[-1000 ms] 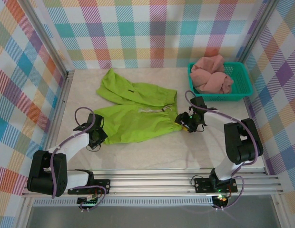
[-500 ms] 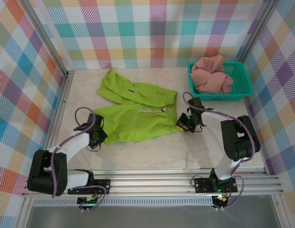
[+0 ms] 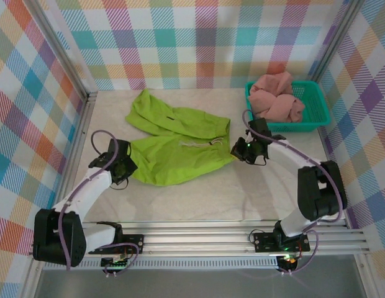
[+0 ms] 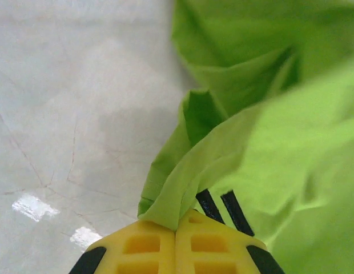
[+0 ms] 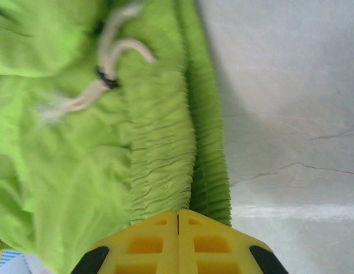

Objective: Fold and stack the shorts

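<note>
A robot test booth — plaid-papered walls (image 3: 192, 43), aluminium rails (image 3: 211, 234), a marbled tabletop (image 3: 205, 202).

Pale stone-patterned table (image 3: 199, 198), seen from above; fine dark vein lines cross its surface, and two small bright patches of glare (image 4: 31, 206) lie on it in the left wrist view. A teal plastic mesh basket (image 3: 304, 126) stands on the table at the far right corner, close to the right wall. Pastel plaid panels (image 3: 199, 43) enclose the table on three sides. Ribbed aluminium rails (image 3: 211, 239) run along its near edge.
</note>
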{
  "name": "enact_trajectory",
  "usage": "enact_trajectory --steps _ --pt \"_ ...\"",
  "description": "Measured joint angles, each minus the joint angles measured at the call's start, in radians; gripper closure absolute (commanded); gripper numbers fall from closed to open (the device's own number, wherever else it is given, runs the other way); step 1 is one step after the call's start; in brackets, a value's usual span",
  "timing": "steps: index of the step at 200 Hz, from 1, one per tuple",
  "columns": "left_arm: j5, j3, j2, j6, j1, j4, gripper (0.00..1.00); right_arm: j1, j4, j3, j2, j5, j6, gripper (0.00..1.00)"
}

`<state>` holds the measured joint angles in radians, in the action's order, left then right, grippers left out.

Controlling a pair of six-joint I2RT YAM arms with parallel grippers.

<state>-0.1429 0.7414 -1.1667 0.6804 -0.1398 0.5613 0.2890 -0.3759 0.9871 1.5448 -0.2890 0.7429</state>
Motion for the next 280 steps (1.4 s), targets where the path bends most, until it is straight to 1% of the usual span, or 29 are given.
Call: enact_trajectory --steps 38,89,140,195,217,237,263,280 --pt "-0.009 0.186 0.065 -0.03 0.027 0.095 1.0 0.001 -0.046 0.114 -0.065 -0.01 -0.011 1.0" --pt "-0.035 0.517 0.067 -0.076 0.066 0.223 1.0 0.001 -0.15 0.306 -0.085 -0.019 -0.029 1.0" --pt "-0.058 0.913 -0.011 -0.11 0.076 0.304 1.0 0.001 -0.207 0.569 -0.116 -0.027 -0.045 1.0" --pt "-0.069 1.227 -0.124 -0.131 0.077 0.359 1.0 0.002 -0.258 0.78 -0.102 -0.026 -0.052 1.0" --pt "-0.079 1.329 -0.175 -0.14 0.077 0.36 1.0 0.002 -0.261 0.869 -0.066 -0.027 -0.052 1.0" --pt "-0.087 1.435 -0.245 -0.15 0.077 0.361 1.0 0.003 -0.269 0.972 0.006 -0.027 -0.052 1.0" --pt "-0.099 1.57 -0.365 -0.155 0.077 0.354 1.0 0.003 -0.283 1.139 0.156 -0.037 -0.051 1.0" --pt "-0.122 1.682 -0.478 -0.161 0.077 0.354 1.0 0.005 -0.303 1.317 0.305 -0.049 -0.051 1.0"
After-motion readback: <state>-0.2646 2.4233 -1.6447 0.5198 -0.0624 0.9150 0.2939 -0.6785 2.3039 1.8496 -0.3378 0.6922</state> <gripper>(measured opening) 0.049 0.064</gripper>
